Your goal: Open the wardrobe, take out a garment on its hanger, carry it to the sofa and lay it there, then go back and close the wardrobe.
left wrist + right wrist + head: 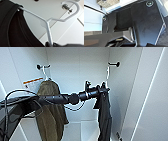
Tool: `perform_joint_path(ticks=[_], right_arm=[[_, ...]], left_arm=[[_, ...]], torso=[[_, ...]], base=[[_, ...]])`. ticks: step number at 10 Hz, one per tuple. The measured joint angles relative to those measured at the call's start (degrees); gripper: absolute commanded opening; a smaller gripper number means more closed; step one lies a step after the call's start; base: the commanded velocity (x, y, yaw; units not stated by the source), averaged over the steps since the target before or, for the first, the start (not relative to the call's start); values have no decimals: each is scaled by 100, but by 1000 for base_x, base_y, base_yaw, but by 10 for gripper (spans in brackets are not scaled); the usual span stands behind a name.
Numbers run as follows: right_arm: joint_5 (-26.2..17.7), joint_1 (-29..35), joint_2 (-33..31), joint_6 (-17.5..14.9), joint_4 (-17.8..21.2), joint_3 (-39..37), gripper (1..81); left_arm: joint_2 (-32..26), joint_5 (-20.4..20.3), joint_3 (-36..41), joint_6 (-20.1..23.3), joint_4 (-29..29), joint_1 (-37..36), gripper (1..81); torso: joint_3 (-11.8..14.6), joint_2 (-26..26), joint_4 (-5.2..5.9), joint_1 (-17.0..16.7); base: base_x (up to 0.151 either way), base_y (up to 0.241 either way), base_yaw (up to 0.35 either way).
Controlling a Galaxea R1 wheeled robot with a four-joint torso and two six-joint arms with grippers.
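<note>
The tall white wardrobe (150, 97) stands open, so that step is done; the left tool (103, 87) appears closed on the thin white plastic hanger (49, 32) carrying the plain black T-shirt (105, 117), hook seemingly clear of the black peg (114, 64); carrying to the sofa, laying down and closing remain.

The left gripper's (103, 88) fingers are too blurred to resolve. The garment (104, 114) is cut off below. The olive jacket (51, 112) is partly hidden behind the arm.
</note>
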Motion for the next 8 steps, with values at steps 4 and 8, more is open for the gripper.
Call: perform_joint_path(ticks=[4, 8], right_arm=[[-5, -34, -11, 0, 0, 0, 811], [-5, -34, -11, 0, -2, 0, 811]], left_arm=[[-11, -39, 9, 0, 2, 85, 10], [-29, -112, 18, 0, 24, 193, 10]], torso=[[2, 0, 0, 0], [0, 0, 0, 0]], base=[[-129, 0, 0], [-129, 0, 0]])
